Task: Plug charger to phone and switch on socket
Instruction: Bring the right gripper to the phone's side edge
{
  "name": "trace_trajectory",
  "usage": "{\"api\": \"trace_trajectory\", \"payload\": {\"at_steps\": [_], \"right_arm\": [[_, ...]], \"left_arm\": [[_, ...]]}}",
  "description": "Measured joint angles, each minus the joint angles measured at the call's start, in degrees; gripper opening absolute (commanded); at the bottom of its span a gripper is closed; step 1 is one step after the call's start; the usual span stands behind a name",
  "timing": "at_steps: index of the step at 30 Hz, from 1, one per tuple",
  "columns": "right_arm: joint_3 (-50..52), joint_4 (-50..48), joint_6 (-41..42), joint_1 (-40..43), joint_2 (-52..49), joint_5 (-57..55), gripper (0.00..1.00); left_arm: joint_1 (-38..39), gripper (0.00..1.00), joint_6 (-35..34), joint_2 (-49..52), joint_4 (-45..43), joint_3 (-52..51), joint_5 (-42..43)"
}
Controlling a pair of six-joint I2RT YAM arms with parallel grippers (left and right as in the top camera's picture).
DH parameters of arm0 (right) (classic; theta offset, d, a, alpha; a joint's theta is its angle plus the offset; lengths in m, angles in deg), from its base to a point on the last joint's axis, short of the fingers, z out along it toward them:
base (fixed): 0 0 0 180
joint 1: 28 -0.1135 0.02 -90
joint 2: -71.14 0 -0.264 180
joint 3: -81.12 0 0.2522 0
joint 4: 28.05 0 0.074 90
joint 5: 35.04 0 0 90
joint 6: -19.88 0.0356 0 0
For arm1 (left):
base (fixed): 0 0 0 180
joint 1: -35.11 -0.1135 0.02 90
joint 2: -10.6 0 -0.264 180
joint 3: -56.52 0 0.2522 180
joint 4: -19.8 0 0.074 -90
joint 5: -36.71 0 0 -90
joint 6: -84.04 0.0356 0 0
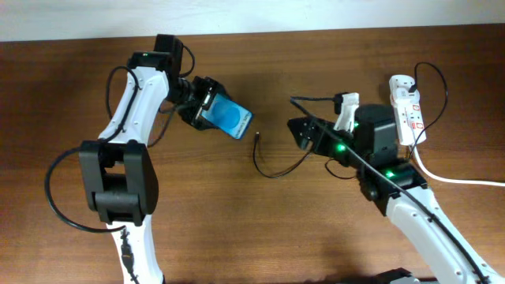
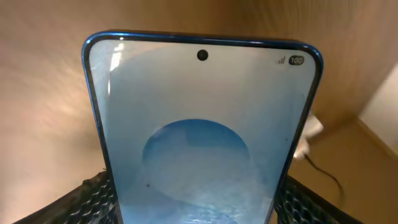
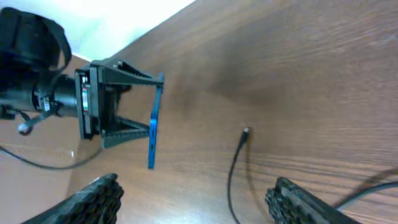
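My left gripper [image 1: 207, 108] is shut on the phone [image 1: 227, 118], a slim phone with a bright blue screen, and holds it tilted above the table. In the left wrist view the phone [image 2: 199, 137] fills the frame between the fingers. In the right wrist view the phone [image 3: 153, 127] shows edge-on. The charger [image 1: 267, 166] is a thin black cable lying on the table, its plug tip [image 1: 257, 136] just right of the phone. My right gripper [image 1: 303, 130] is open and empty, over the cable [image 3: 233, 177]. The socket [image 1: 408, 110] is a white power strip at the far right.
The socket's thick white cord [image 1: 458, 180] runs off to the right edge. A white wall strip lies beyond the table's far edge [image 1: 252, 31]. Both arms' black cables run along them up to their wrists.
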Motion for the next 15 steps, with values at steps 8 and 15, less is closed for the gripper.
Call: {"api": "trace_trajectory", "payload": {"at_steps": [8,15], "right_arm": [[-9.92,4.61,4.42,-5.42,-8.20,-3.78,0.73],[-13.81,6.08,5.03,-11.69,-14.80,-7.48,0.65]], "left_arm": [[4.66,0.00,-5.44,0.00,-0.28,0.00,9.70],[7.63,0.00,-9.01,0.00,-1.73,0.00,8.92]]}}
